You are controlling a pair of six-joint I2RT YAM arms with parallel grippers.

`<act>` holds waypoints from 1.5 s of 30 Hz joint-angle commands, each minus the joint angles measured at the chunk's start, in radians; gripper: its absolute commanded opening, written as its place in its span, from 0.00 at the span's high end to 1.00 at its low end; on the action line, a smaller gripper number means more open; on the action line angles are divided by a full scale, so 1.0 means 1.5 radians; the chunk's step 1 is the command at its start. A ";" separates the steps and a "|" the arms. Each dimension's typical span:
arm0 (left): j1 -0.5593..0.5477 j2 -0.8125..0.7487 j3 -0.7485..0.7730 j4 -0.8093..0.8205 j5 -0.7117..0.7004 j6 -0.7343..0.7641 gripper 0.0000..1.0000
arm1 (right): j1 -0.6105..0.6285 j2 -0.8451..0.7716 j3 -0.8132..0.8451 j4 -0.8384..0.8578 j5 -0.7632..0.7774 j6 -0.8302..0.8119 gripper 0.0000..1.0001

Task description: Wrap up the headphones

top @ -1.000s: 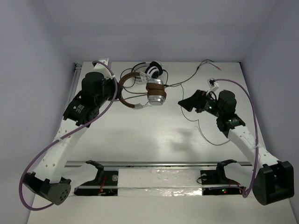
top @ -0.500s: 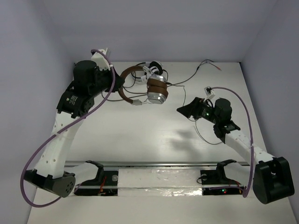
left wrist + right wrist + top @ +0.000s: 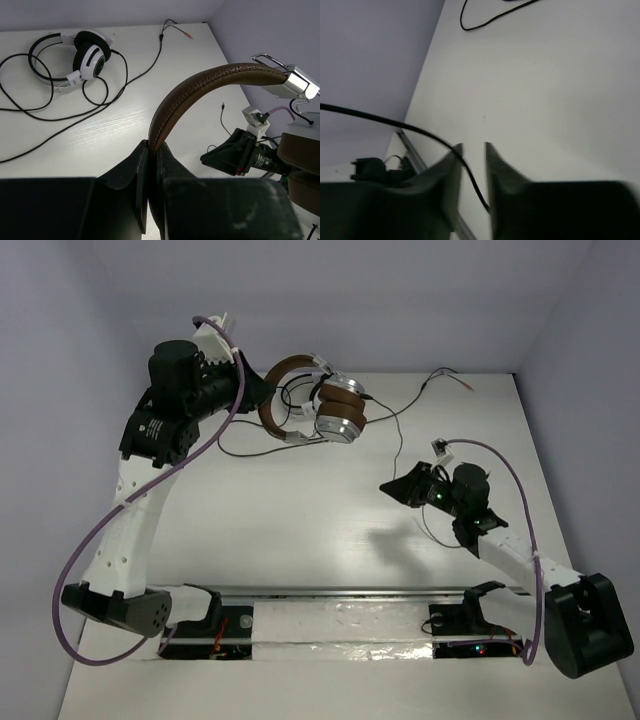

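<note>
The headphones [image 3: 340, 418], brown leather band with brown and silver earcups, hang lifted off the table at the back. My left gripper [image 3: 262, 390] is shut on their headband [image 3: 210, 82], which rises from between the fingers of the left gripper [image 3: 152, 145]. Their thin black cable [image 3: 400, 410] trails right across the table. My right gripper [image 3: 392, 485] hovers low at the right. In the right wrist view the right gripper [image 3: 473, 146] keeps a narrow gap, and the cable [image 3: 395, 122] crosses the left finger into that gap.
White-and-black headphones [image 3: 90, 50] lie on the table at the back with their long black cable [image 3: 60, 117] looped around them. A metal rail [image 3: 340, 592] runs along the near edge between the arm bases. Purple walls close in the back and sides.
The left arm has raised the brown headphones off the table and carried them back. The right gripper's jaws have closed from wide to a narrow gap while it drew nearer and lower.
</note>
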 commanded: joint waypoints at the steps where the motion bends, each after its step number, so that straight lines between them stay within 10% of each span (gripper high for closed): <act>1: 0.012 0.004 0.022 0.070 0.049 -0.043 1.00 | 0.022 -0.042 -0.009 0.009 0.037 -0.002 0.86; 13: 0.012 -0.090 -0.253 0.148 -0.217 -0.023 1.00 | 0.202 -0.171 0.226 -0.470 0.391 -0.100 1.00; 23: 0.012 -0.180 -0.383 0.164 -0.355 -0.005 1.00 | 0.230 -0.102 0.465 -0.571 0.349 -0.172 1.00; 40: 0.019 -0.139 -0.381 0.259 0.057 -0.109 1.00 | 0.332 0.172 0.365 -0.371 0.471 -0.168 1.00; 45: 0.019 -0.126 -0.458 0.420 0.030 -0.261 1.00 | 0.402 0.183 0.334 -0.306 0.445 -0.110 1.00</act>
